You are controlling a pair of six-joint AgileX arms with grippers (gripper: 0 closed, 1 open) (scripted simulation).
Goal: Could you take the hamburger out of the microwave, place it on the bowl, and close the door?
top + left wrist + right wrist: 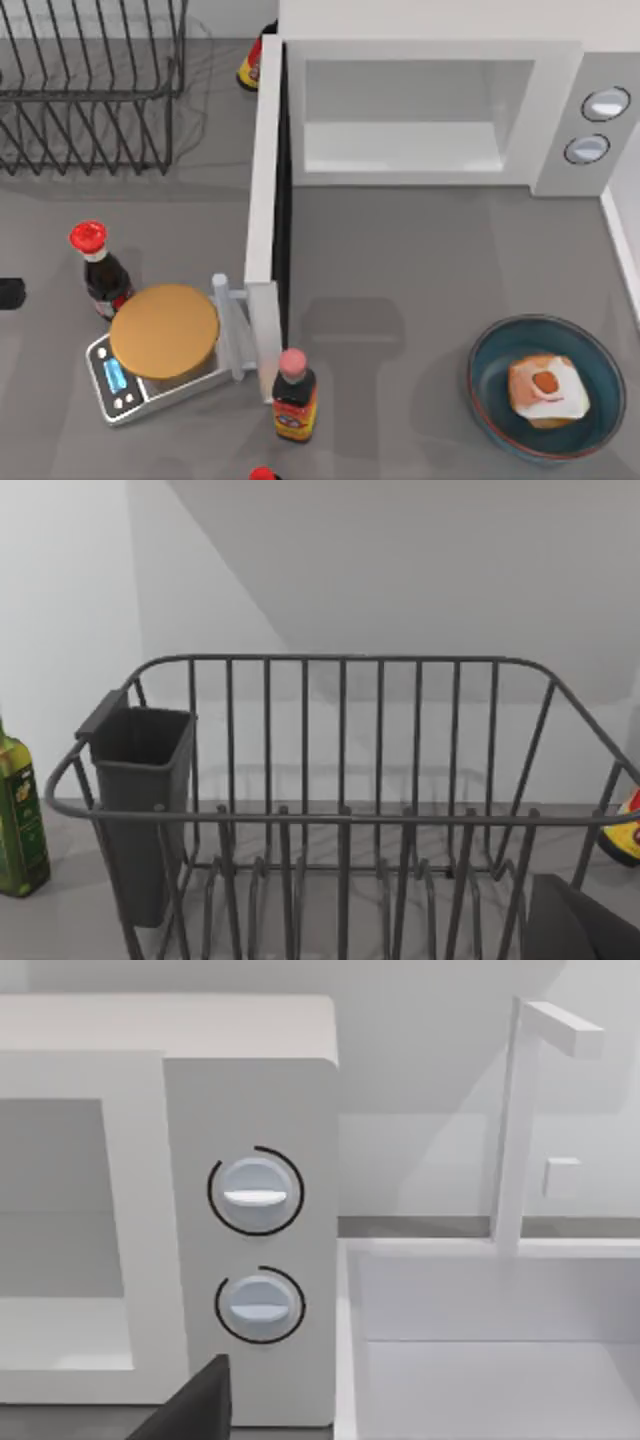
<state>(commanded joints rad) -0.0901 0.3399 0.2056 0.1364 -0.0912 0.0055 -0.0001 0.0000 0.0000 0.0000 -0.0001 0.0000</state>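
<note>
Top view recorded the microwave [440, 110] at the upper right of the frame, its cavity bare. Its door [264, 200] stood swung fully open, running edge-on down the centre-left of the frame, with the bar handle on its left side near the scale [160, 350]. The hamburger [546, 388] lay inside the bowl [490, 385] at the lower right of the counter [400, 280], well apart from the microwave.

Other items noted: a wire dish rack [90, 90] at the upper left; a red-capped sauce bottle [100, 270] just beside the scale; a pink-capped bottle [294, 395] at the foot of the door; a yellow-labelled bottle [252, 62] behind the door.

Left wrist view faced the dish rack [340, 810] with its dark cutlery cup [140, 780], a green bottle [18, 820] to one side, and a dark part of the left gripper [580, 925] at the picture's edge. Whether it was spread or pressed together could not be told.

Right wrist view faced the microwave's two knobs [255, 1195], with a dark edge of the right gripper [200, 1405] low in the picture; its state likewise could not be told.
</note>
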